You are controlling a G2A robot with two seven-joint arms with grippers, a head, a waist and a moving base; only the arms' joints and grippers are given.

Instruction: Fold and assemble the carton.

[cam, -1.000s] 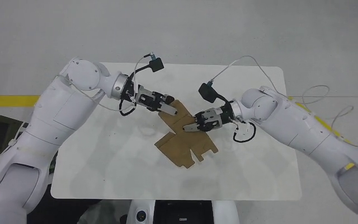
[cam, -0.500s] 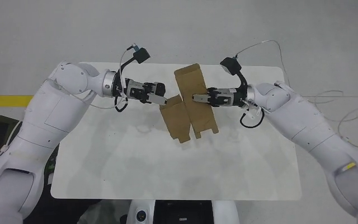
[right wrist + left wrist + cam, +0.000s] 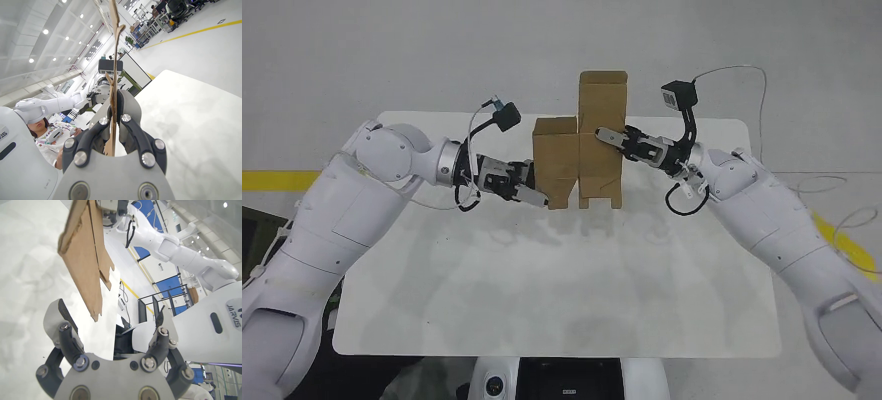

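Observation:
The flat brown carton (image 3: 582, 140) is held upright above the far middle of the white table (image 3: 542, 290). My right gripper (image 3: 604, 133) is shut on its right panel. In the right wrist view the carton (image 3: 115, 47) runs edge-on between the closed fingers (image 3: 113, 108). My left gripper (image 3: 540, 195) is open at the carton's lower left corner. In the left wrist view that corner of the carton (image 3: 83, 249) hangs between the spread fingers (image 3: 111, 308) without touching either pad.
The table's near half (image 3: 562, 310) is bare white surface. Cables loop off both wrists (image 3: 482, 120). The left arm's gripper (image 3: 88, 103) shows farther off behind the carton in the right wrist view.
The right gripper has lifted the carton higher and turned it from flat to upright, moving toward the far edge. The left gripper hardly moved, staying at the carton's left flap.

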